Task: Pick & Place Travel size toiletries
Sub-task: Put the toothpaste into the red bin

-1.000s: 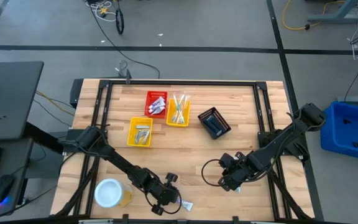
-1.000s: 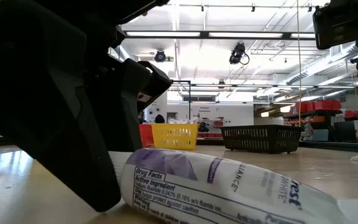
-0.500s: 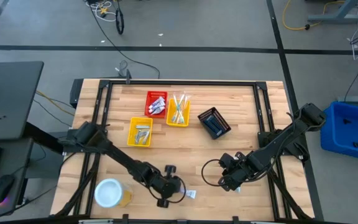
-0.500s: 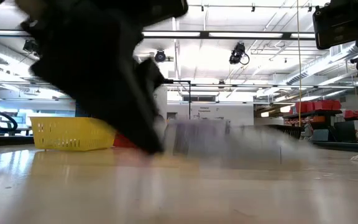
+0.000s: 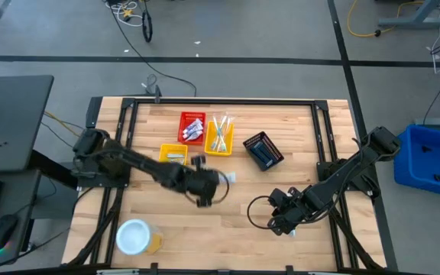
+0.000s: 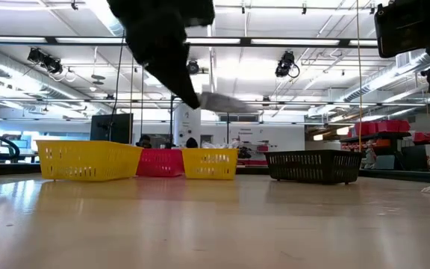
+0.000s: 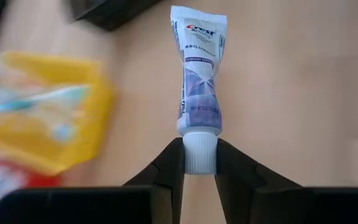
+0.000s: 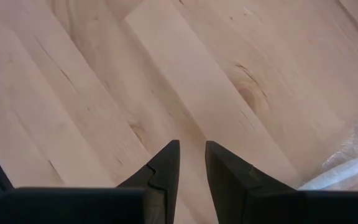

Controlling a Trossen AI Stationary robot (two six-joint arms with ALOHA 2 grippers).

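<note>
Toothpaste tube [image 7: 199,81] in left gripper [image 7: 199,163], midair

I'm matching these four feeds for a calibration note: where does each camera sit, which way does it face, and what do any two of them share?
High view: above the table, facing straight down; both dark arms show, the left gripper mid-table, the right gripper waiting near the front.
Low view: at table-top height, facing level across to the plastic baskets; the left arm hangs from above.
Left wrist view: facing past its own fingers, shut on the cap of a small white toothpaste tube.
Right wrist view: facing down at bare wood past its own fingers.
Shared: the high and left wrist views both show the tube.
</note>
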